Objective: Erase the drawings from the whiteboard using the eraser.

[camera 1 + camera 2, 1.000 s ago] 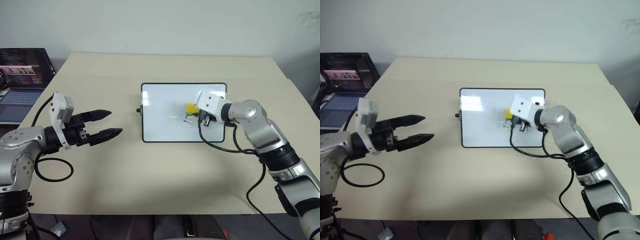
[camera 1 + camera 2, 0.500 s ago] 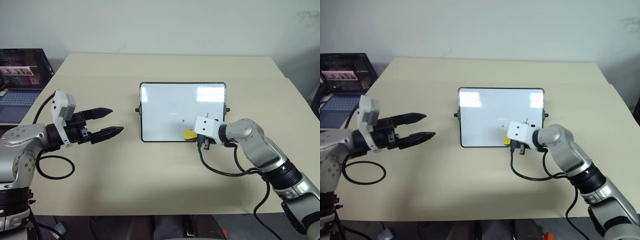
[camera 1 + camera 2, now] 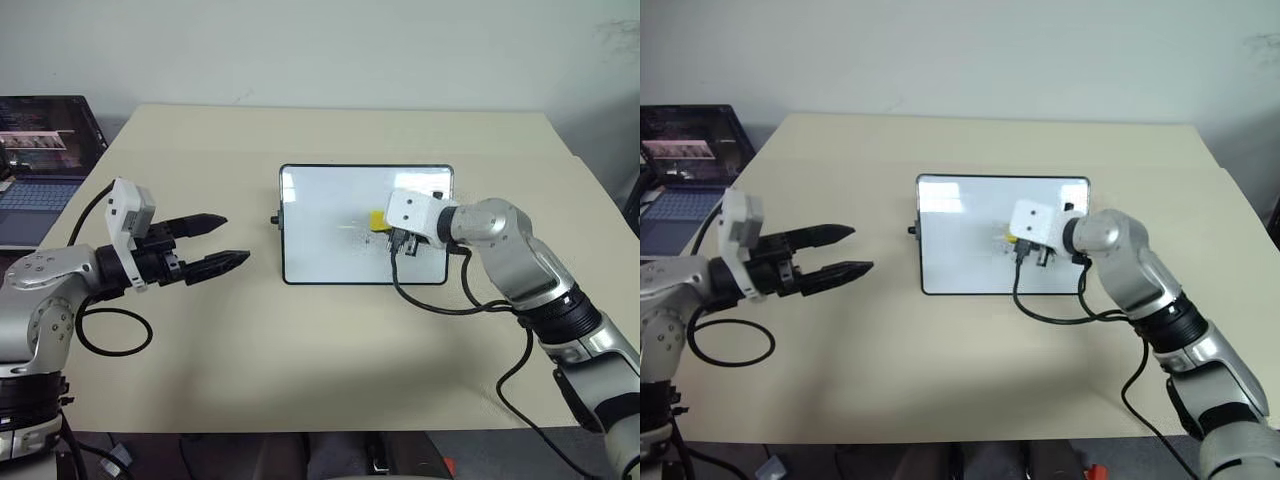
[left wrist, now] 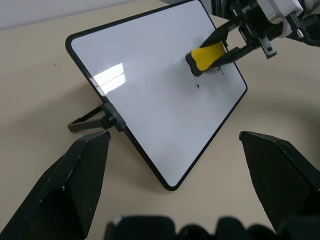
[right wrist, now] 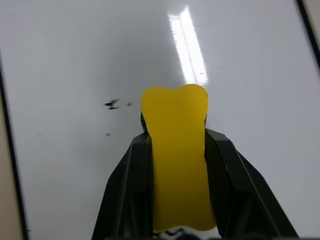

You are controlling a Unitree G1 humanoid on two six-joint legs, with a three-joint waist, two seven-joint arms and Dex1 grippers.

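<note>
The whiteboard [image 3: 365, 225] stands propped at a tilt near the middle of the tabletop [image 3: 330, 340], a little toward the far edge, its black-framed white face leaning back on a small stand with a black knob at its side. The right arm reaches in from the right near corner of the tabletop, elbow bent, forearm angled toward the board and wrist turned so the right gripper [image 3: 384, 222] points forward, leftward and somewhat down at the board's face. Its two black fingers [image 5: 131, 180] are clamped on the sides of the eraser [image 5: 176, 160], a yellow block with a dark base, which is held at the white surface in the right half of the board, roughly at mid height; whether it presses on the surface cannot be told. Of the drawings [image 5: 113, 104], a few small black marks show on the board just beside the eraser, with tiny specks near them. A black cable hangs from the right wrist and loops across the tabletop in front of the board. The left arm is held over the left side of the tabletop, well apart from the board, forearm nearly level and pointing toward the board; the left gripper [image 3: 214, 242] has its two black fingers spread apart with nothing between them. A laptop [image 3: 40, 165] stands beyond the tabletop's left edge.
</note>
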